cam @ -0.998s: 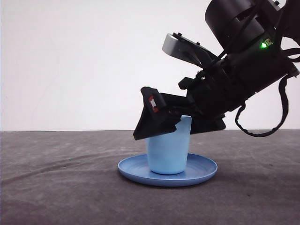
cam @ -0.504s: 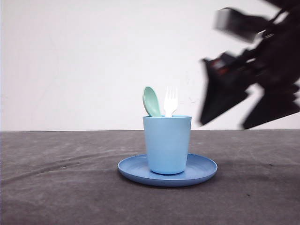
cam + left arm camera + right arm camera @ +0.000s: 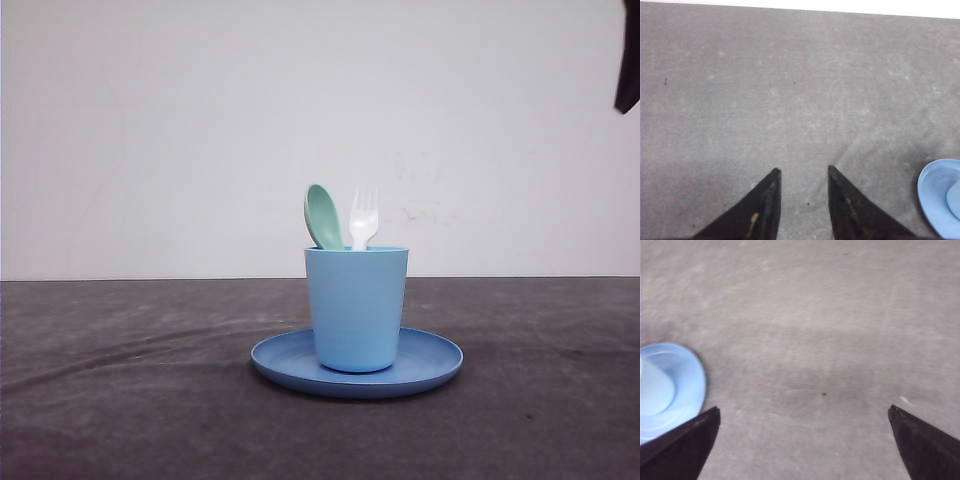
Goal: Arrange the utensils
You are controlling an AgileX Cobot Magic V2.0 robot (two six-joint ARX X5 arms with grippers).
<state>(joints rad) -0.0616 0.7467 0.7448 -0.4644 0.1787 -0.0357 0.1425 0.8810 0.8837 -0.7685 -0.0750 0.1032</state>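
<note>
Spoon (image 3: 322,216) and fork (image 3: 363,219) upright in cup (image 3: 356,308) on plate (image 3: 425,362), mid-table (image 3: 120,380); bare surface all round. Right gripper (image 3: 805,412) spread wide, empty, plate beside it. Left gripper (image 3: 804,173) narrowly parted, empty, plate rim near.

A bare lab setup: grey matted table (image 3: 120,400) against blank white wall (image 3: 150,120).
</note>
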